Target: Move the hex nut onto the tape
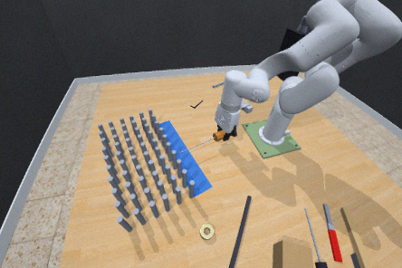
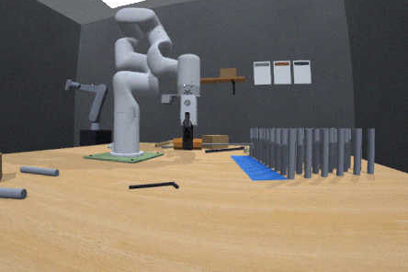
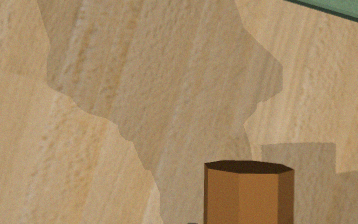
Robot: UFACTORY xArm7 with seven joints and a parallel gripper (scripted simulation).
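Dark grey walls surround a pale wooden worktop (image 1: 281, 178). From the top view, the white arm's hand (image 1: 224, 134) is clenched on the orange-brown handle of the hook pick (image 1: 219, 136), held low so its thin shaft points toward eight o'clock, reaching over the blue strip of tape (image 1: 190, 165) to the grid of grey cylindrical spacers (image 1: 136, 165); I judge this lines the hook up with a lane between rows. The hex nut cannot be made out among the spacers. A cream ring-shaped washer (image 1: 207, 231) lies at about five o'clock of the grid.

In the exterior view the hand (image 2: 187, 141) hangs vertically, the handle close to the worktop, left of the upright spacers.

The wrist view shows only the handle's faceted end (image 3: 249, 192) over the worktop, with the green base plate (image 3: 350, 7) at one o'clock.
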